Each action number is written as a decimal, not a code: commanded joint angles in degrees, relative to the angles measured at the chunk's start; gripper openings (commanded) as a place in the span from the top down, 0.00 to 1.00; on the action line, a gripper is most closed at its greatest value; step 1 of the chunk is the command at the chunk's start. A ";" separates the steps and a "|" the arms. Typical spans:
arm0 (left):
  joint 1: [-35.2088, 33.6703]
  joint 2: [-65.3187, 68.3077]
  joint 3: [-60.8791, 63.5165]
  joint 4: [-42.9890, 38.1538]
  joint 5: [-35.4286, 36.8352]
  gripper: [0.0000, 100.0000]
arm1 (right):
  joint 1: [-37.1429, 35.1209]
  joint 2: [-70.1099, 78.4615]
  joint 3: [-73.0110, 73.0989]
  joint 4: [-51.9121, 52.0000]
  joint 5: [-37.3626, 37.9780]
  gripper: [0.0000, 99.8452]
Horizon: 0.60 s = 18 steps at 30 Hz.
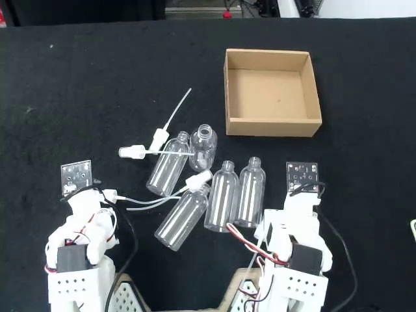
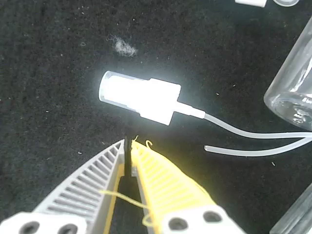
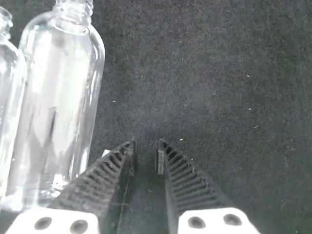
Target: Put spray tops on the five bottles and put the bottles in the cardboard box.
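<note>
Five clear bottles without tops lie mid-table; the nearest two [image 1: 222,195] [image 1: 250,192] lie side by side. Several white spray tops with thin tubes lie loose to their left. The open cardboard box [image 1: 273,123] stands beyond them on the right. My left gripper [image 2: 127,144] is shut and empty, its tips just short of a spray top [image 2: 141,100] [image 1: 109,194] lying on the cloth. My right gripper [image 3: 145,148] is open by a narrow gap with nothing in it, over bare cloth beside a bottle [image 3: 58,97].
A black cloth covers the table [image 1: 364,195]. One thin tube runs from the spray top toward a bottle [image 2: 295,92]. Another spray top [image 1: 156,140] with a long tube lies further out. Both arms sit at the near edge.
</note>
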<state>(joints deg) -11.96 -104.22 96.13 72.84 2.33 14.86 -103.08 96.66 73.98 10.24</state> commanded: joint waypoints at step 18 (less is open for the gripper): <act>-0.48 -0.26 1.27 0.26 -0.35 0.97 | -0.26 -5.41 -0.13 -1.85 0.18 0.93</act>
<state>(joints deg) -11.96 -104.22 96.13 72.84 2.33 14.86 -103.08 96.66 73.98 10.24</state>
